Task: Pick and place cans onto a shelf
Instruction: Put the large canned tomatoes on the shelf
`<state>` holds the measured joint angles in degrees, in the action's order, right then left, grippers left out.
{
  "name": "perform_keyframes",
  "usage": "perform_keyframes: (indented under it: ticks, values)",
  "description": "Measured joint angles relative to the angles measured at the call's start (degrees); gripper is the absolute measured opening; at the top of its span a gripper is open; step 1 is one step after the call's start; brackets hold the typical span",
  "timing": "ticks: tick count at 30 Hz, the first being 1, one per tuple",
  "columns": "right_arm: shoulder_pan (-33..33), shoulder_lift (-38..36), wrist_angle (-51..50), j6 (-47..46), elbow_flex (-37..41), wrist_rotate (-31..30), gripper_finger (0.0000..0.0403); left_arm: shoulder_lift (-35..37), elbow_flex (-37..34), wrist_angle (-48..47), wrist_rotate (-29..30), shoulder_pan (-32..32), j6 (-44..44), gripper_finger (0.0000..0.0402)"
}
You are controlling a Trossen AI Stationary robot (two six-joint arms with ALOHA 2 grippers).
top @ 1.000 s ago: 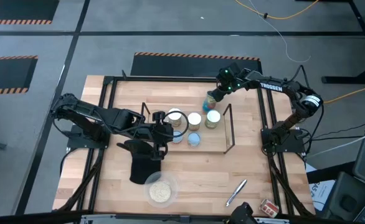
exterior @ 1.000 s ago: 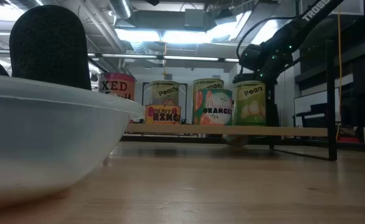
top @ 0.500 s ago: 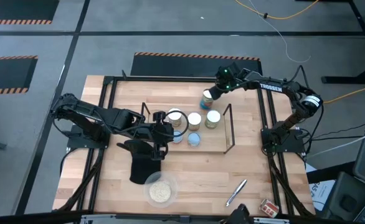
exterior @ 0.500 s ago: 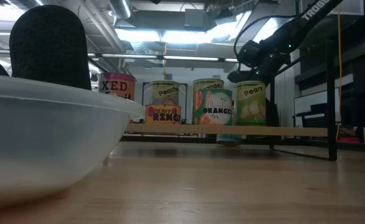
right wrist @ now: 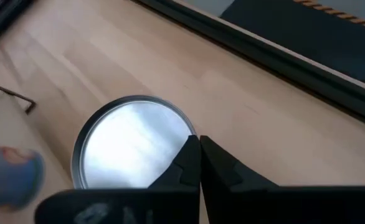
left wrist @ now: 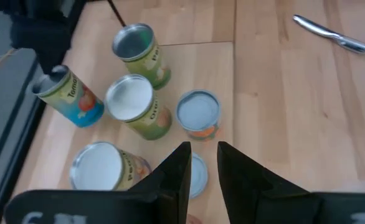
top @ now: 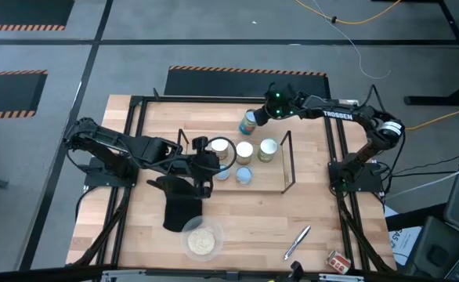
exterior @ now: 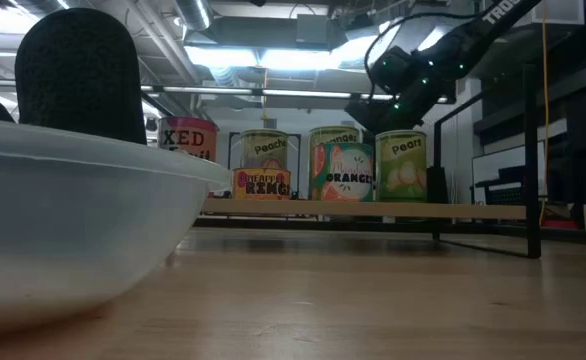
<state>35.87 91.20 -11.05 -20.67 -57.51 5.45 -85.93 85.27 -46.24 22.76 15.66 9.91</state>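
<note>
The shelf [top: 272,176] stands mid-table with several cans [top: 244,150] upright on its boards; in the low view they line the board [exterior: 373,209]. Behind the shelf's far side, my right gripper [top: 255,117] is shut on a blue-labelled can [top: 248,122], which shows tilted in the left wrist view [left wrist: 70,96]. My left gripper [top: 207,163] hovers over the shelf's left end. Its fingers [left wrist: 201,165] stand slightly apart with nothing between them. My right gripper pinches the can's top rim [right wrist: 184,134] between its two shut fingertips, at one side of the silvery lid [right wrist: 129,146]. The fingers slant down from the table's right. The can hangs tilted below them, its base clear of the table.
A clear bowl of pale grains [top: 202,240] and a black oven mitt sit near the front edge. A silver pen [top: 298,241] and a small box [top: 337,261] lie at the front right. A black metal frame [top: 335,168] rings the tabletop.
My right gripper has carried the can toward the table's left edge behind the shelf and a little upward, rolling as it went. The can's base, seen below the shelf board in the low view before, has risen out of sight there.
</note>
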Motion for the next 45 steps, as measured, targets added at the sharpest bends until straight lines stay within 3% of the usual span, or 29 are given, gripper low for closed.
perform_keyframes:
  ticks: [12, 26, 45]
  values:
    - [-6.76, 1.31, -0.38, 0.29, -7.75, -12.28, 0.0002, 0.00, 0.00, 0.00, 3.75, -0.70, -0.02, 0.0071]
    - [-9.52, 13.16, -0.76, 2.91, -14.99, -13.46, 0.0004, 0.00, 0.00, 0.02, 3.75, -3.34, 0.00, 0.0071]
    - [-9.54, 15.65, -1.22, 2.93, -15.09, -13.42, 0.0007, 0.00, 0.00, 0.00, 3.51, -3.34, 0.00, 0.0071]
